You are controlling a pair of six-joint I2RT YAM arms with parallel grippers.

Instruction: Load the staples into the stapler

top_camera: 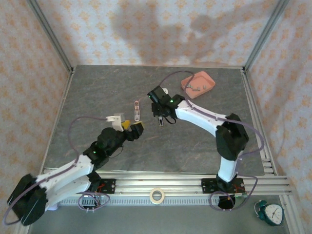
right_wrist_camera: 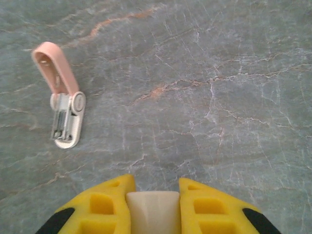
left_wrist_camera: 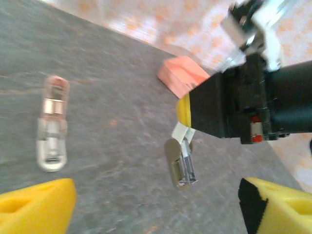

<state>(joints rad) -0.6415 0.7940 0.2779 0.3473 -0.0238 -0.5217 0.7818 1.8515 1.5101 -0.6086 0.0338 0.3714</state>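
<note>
- The stapler (right_wrist_camera: 63,105) is lying opened out on the grey table (right_wrist_camera: 219,73), its pink lid folded back from the white base, near both grippers and touching neither
- The left gripper (left_wrist_camera: 156,204) is hovering with its yellow fingers spread wide, nothing between them
- The right gripper (right_wrist_camera: 152,207) is pinching a small pale piece (left_wrist_camera: 181,163) with a grey metallic end; what it is I cannot tell
- The staples (top_camera: 195,88) are sitting in the pink tray (top_camera: 210,83) at the far right, well apart from the stapler

Glossy plastic stapler (right_wrist_camera: 68,105), matt veined stone table (right_wrist_camera: 204,73)
</note>
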